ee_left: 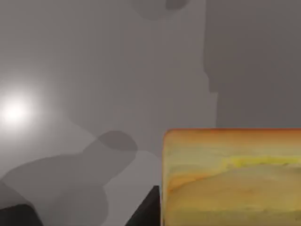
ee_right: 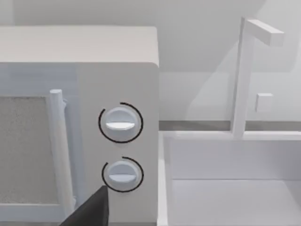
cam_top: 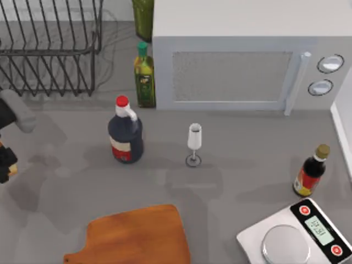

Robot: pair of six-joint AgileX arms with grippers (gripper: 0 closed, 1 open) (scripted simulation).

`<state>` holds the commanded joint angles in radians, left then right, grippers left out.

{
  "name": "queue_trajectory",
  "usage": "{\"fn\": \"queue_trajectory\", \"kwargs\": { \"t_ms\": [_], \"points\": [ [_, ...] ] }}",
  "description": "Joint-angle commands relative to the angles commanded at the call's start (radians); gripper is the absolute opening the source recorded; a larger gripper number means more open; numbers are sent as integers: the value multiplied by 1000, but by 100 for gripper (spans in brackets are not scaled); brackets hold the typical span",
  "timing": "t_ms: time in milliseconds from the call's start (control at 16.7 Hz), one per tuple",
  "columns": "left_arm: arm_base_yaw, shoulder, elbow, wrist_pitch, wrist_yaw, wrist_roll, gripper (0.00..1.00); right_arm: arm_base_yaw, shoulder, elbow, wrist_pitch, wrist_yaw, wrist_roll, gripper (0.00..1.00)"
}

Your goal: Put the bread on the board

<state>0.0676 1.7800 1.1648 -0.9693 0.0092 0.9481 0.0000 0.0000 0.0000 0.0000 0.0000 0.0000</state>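
The bread (ee_left: 230,179), a golden-yellow chunk with an orange-brown crust, shows very close in the left wrist view, hanging above the grey table. A dark finger (ee_left: 146,209) of my left gripper presses against its side. From above, my left gripper (cam_top: 6,162) sits at the table's far left edge, well left of and behind the board. The orange-brown wooden board (cam_top: 137,236) lies flat at the front, left of centre, with nothing on it. My right arm is parked near the microwave, with one dark fingertip (ee_right: 89,212) in its wrist view.
Between the left arm and the middle stand a dark red-capped jug (cam_top: 125,135) and a small wine glass (cam_top: 194,143). A green oil bottle (cam_top: 144,77), microwave (cam_top: 236,55) and dish rack (cam_top: 49,49) line the back. A sauce bottle (cam_top: 312,170) and silver scale (cam_top: 300,236) are right.
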Motion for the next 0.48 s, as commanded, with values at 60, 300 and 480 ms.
{"fn": "queue_trajectory", "kwargs": {
  "t_ms": [60,300,480],
  "points": [
    [0,-18,30,-53,0,-2,0,0,0,0,0,0,0,100],
    [2,-74,104,-159,-1,-10,0,0,0,0,0,0,0,100],
    [2,-75,105,-160,-1,-11,0,0,0,0,0,0,0,100]
  ]
}}
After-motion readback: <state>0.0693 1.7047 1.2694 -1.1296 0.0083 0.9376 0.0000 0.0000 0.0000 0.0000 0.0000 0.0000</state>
